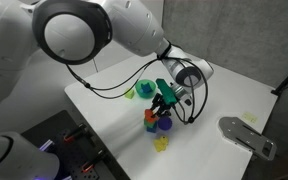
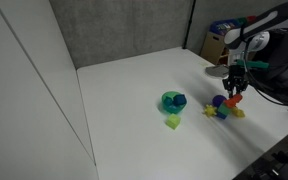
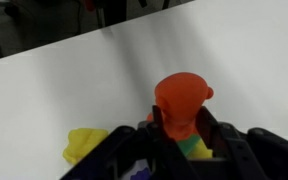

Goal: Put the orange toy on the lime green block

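Note:
My gripper [image 3: 184,122] is opening around the orange toy [image 3: 182,98], which stands up between the two fingers in the wrist view. Right under the toy, between the fingers, shows a bit of the lime green block [image 3: 191,148]; I cannot tell whether they touch. In both exterior views the gripper [image 1: 162,103] [image 2: 232,90] hangs low over a small cluster of toy pieces, with the orange toy [image 1: 151,117] [image 2: 231,101] at its tips. A purple round piece [image 1: 165,126] [image 2: 218,101] lies right beside it.
A yellow toy [image 3: 84,145] [image 1: 161,144] lies close by on the white table [image 1: 214,80]. A dark green bowl [image 1: 144,88] [image 2: 173,101] and a pale yellow-green cube [image 1: 130,93] [image 2: 172,122] stand farther off. A grey metal plate [image 1: 246,134] lies near a table corner.

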Controlling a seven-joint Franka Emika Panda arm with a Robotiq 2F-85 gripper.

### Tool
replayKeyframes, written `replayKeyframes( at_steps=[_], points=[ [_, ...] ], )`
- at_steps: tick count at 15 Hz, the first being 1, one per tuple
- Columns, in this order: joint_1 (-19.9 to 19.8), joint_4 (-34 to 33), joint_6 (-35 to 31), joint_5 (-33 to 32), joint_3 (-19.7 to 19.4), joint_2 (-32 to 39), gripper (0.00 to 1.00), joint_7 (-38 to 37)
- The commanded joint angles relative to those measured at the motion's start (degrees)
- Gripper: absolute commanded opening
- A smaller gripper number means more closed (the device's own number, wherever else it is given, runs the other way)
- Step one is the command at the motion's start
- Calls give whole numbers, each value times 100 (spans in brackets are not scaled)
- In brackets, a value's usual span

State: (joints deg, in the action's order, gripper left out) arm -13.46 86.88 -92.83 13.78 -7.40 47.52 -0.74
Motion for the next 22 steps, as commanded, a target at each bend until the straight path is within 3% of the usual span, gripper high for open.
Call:
replayKeyframes(
  at_steps=[1, 5, 15, 22],
  points=[
    [-150, -431, 251, -5, 106, 244, 72, 133],
    [-104, -373, 151, -36, 124, 97, 100, 225],
    [246, 318, -845, -109, 251, -1174, 100, 396],
    [599, 1550, -1987, -526, 215, -2476, 100, 392]
  ],
)
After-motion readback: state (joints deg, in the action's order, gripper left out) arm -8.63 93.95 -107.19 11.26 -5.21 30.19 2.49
